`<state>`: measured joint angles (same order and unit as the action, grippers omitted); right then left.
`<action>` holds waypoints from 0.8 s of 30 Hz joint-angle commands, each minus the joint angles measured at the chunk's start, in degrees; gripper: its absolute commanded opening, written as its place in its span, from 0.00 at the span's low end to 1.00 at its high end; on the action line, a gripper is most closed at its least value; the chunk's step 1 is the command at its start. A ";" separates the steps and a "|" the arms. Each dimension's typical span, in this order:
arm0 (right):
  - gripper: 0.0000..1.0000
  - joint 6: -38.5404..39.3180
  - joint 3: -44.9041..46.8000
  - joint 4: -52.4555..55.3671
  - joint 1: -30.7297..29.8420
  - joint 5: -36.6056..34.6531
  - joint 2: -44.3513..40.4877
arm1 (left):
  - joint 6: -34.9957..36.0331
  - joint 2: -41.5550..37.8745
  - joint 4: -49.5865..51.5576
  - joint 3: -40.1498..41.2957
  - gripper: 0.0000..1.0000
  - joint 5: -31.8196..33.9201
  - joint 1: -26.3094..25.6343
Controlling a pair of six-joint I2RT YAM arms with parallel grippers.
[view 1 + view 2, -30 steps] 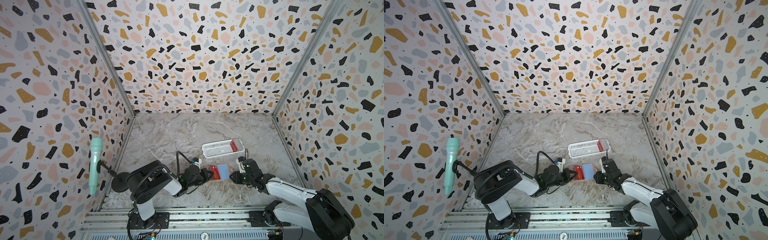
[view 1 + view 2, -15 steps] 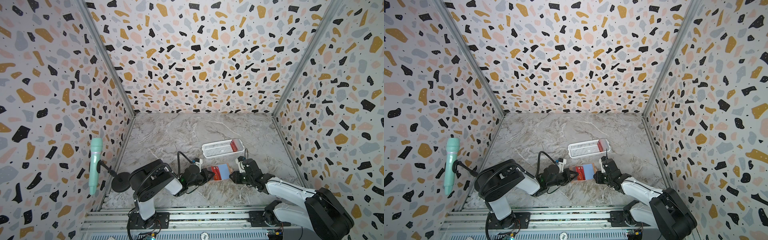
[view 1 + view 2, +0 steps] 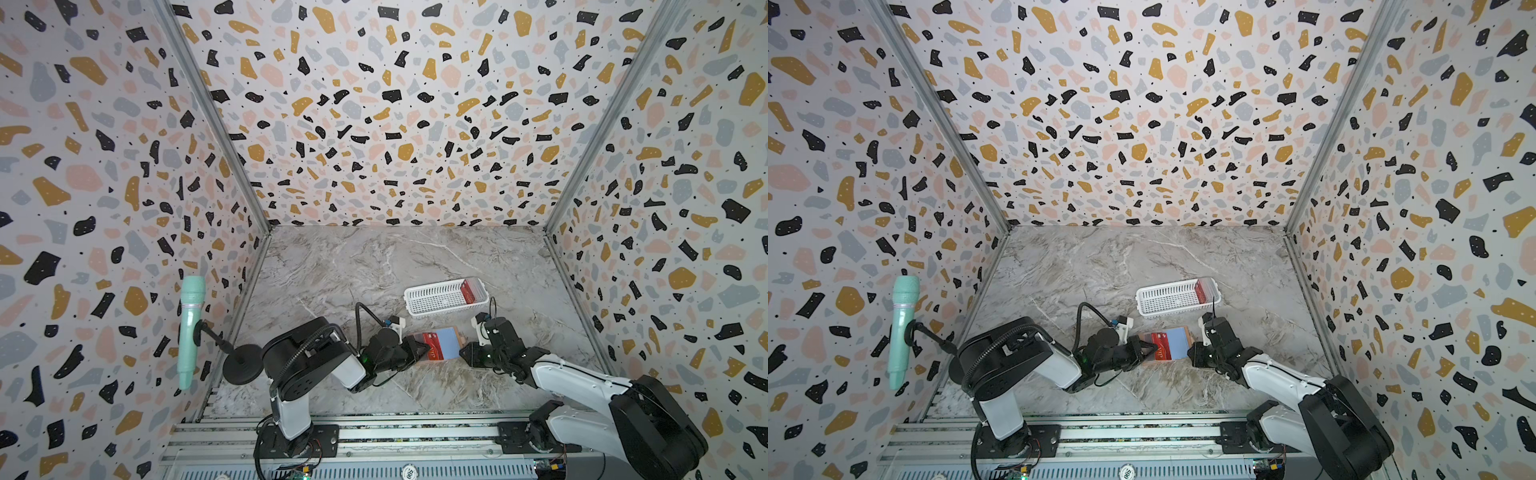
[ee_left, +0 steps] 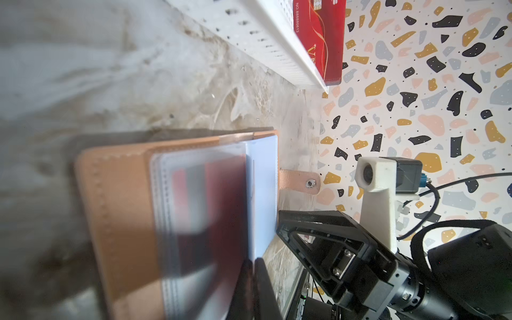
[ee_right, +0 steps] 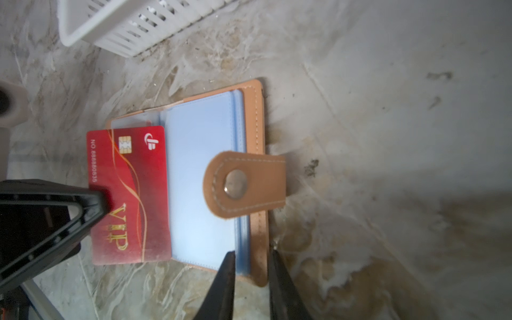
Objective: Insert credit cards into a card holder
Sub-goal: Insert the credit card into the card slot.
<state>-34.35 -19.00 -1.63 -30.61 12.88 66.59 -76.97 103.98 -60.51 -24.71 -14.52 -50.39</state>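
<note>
Left gripper (image 3: 424,350): fingers closed on a red card (image 5: 130,194) at 9 o'clock of the open card holder (image 5: 199,166), the card overlapping its clear sleeve page. Right gripper (image 5: 250,266): fingers, part open, straddle the holder's 4 o'clock corner. White basket (image 3: 432,297), at 12 o'clock of the holder: red cards (image 3: 469,289) stand at its 3 o'clock end

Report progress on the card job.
Done: the card holder lies open. In hand: the left gripper holds a red VIP card, seemingly partway into a clear sleeve, while the right gripper rests part open at the holder's edge. Left: seating that card; more red cards wait in the white basket.
</note>
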 commanded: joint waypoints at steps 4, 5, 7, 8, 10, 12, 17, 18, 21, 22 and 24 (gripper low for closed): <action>0.24 0.86 0.79 3.02 0.07 -0.03 0.64 | 2.30 0.91 0.05 -2.08 0.00 -1.27 0.98; 0.24 0.86 0.73 3.01 0.05 -0.01 0.57 | 2.26 1.13 0.02 -2.33 0.00 -1.51 0.97; 0.24 0.86 0.75 3.03 0.01 0.03 0.65 | 1.96 1.53 -0.59 -2.52 0.00 -1.71 0.99; 0.24 0.82 0.82 3.03 0.02 -0.05 0.56 | 1.85 1.65 -0.74 -2.51 0.00 -1.73 0.97; 0.24 0.86 0.89 3.09 0.02 -0.22 0.43 | 1.99 1.53 -0.36 -2.45 0.00 -1.43 0.95; 0.24 0.86 0.91 3.12 0.01 -0.21 0.38 | 2.34 1.57 0.15 -2.32 0.00 -1.55 0.96; 0.24 0.77 1.01 3.03 -0.07 -0.49 0.62 | 1.26 1.41 -0.01 -1.48 0.00 -1.50 0.96; 0.24 0.77 1.03 2.95 -0.06 -0.48 0.63 | 1.21 1.18 0.45 -1.48 0.00 -1.48 0.96; 0.24 0.69 1.12 2.81 -0.19 -0.50 0.69 | 1.52 0.46 1.70 -1.38 0.00 -1.37 1.08; 0.24 0.69 1.08 2.74 -0.24 -0.51 0.78 | 1.96 0.20 2.39 -1.48 0.00 -1.51 1.31; 0.24 0.65 1.14 2.77 -0.18 -0.55 0.74 | 3.51 -0.39 4.57 -1.98 0.00 -1.78 1.81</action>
<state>-34.17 -18.92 -1.69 -30.63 12.88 66.61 -75.59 104.97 -58.43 -26.28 -15.62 -49.30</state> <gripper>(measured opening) 0.238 0.042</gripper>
